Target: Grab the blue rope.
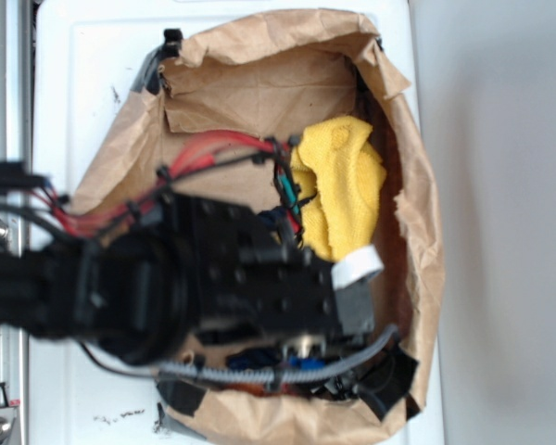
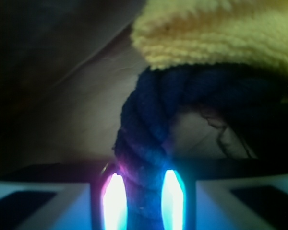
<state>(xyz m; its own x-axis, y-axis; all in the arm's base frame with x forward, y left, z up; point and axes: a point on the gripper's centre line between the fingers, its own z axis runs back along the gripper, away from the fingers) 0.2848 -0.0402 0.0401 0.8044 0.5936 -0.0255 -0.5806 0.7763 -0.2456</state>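
Observation:
In the wrist view the blue rope (image 2: pixel 149 120), dark navy and thickly twisted, runs down from under the yellow cloth (image 2: pixel 216 33) straight between my two glowing fingers (image 2: pixel 116 201). My gripper (image 2: pixel 144 182) is shut on the rope, and both pads press against its sides. In the exterior view the black arm (image 1: pixel 241 278) covers the fingers. Only a small navy piece of the rope (image 1: pixel 250 359) shows behind it, left of the yellow cloth.
A brown paper bag (image 1: pixel 259 83) lies open on a white surface (image 1: pixel 83 74), and its crumpled walls surround the arm. The yellow terry cloth (image 1: pixel 338 181) lies at the bag's right side. A grey braided cable (image 1: pixel 352 357) and red wires (image 1: pixel 213 148) run along the arm.

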